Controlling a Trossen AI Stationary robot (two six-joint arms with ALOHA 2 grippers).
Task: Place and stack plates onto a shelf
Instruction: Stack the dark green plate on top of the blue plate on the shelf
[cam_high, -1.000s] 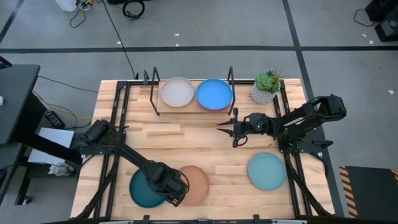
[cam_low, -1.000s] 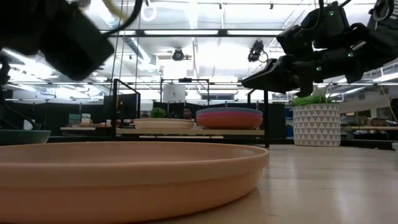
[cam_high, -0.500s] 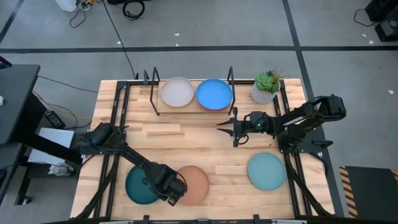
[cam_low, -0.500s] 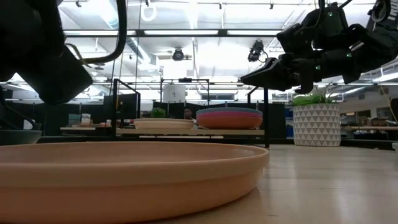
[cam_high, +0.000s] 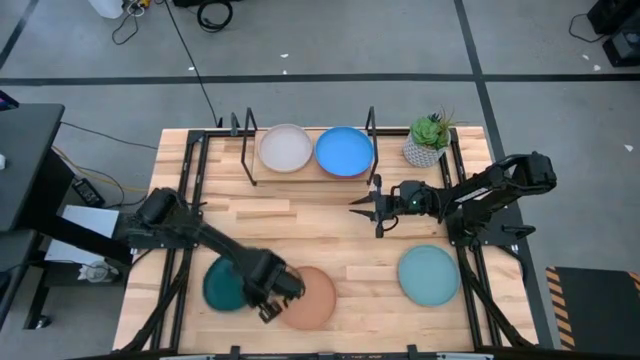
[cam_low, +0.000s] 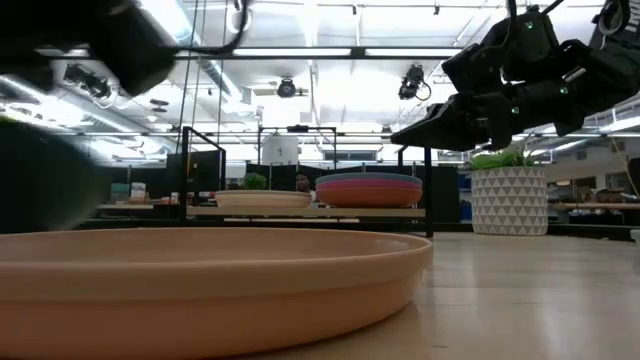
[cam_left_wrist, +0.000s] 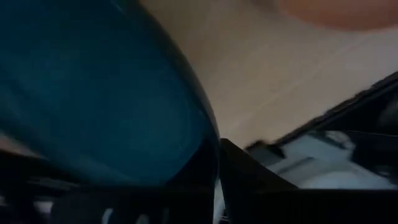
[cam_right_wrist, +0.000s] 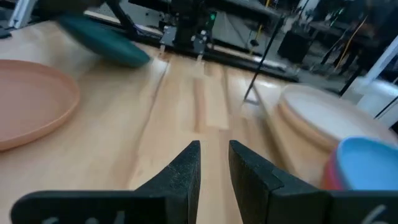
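The dark teal plate (cam_high: 222, 285) is off the table at the near left, with my left gripper (cam_high: 262, 290) shut on its right rim; it fills the left wrist view (cam_left_wrist: 93, 93). A tan plate (cam_high: 312, 298) lies flat right beside it. A light blue plate (cam_high: 428, 276) lies at the near right. On the shelf (cam_high: 310, 174) at the far edge rest a cream plate (cam_high: 285, 148) and a stack topped by a blue plate (cam_high: 345, 150). My right gripper (cam_high: 362, 205) hovers open above the table's middle, holding nothing (cam_right_wrist: 214, 162). My left gripper grips the dark teal plate by its rim (cam_left_wrist: 208, 155) on the side facing the tan plate, coming at it slanting from above. The plate sits tilted and lifted off the table (cam_right_wrist: 106, 31). How the two fingers lie on the rim is hidden by the gripper.
A potted plant (cam_high: 428, 140) in a white pot stands at the far right, beside the shelf's right black upright (cam_high: 372, 130). Bare wood lies between the shelf and the near plates.
My left gripper has shut on the dark teal plate's right rim and gone up and a little toward the far edge. The plate, flat on the table before, is now lifted and tilted, shifted slightly toward the table's left and far edges.
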